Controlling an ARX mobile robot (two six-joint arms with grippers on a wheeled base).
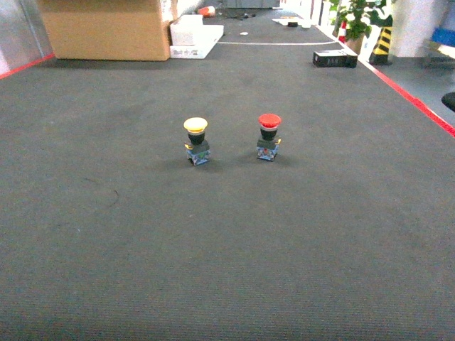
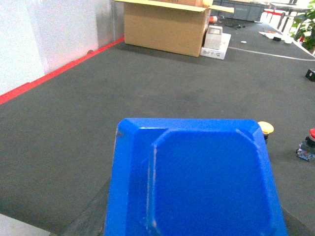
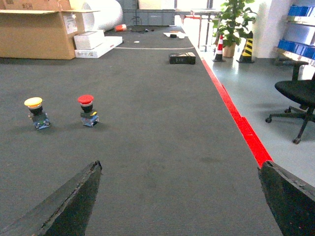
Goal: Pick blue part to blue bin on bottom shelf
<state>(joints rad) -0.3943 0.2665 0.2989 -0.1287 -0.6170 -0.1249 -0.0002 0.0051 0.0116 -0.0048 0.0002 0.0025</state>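
The blue part (image 2: 197, 182), a bright blue block with cut corners, fills the lower half of the left wrist view. It sits close to the camera, between the jaws of my left gripper (image 2: 197, 201), which is shut on it. Two dark fingers show, at the block's lower left and lower right. My right gripper (image 3: 179, 164) hangs open over bare dark tabletop with nothing between its fingers (image 3: 74, 201). Neither gripper shows in the head view. Blue bins on a shelf are in view at the top right of the right wrist view.
On the table ahead stand a yellow-capped push button (image 1: 196, 138) and a red-capped push button (image 1: 269, 135). A cardboard box (image 1: 106, 28) and white boxes (image 1: 195, 35) lie far left. A red line along the table's edge and an office chair (image 3: 298, 98) are at the right.
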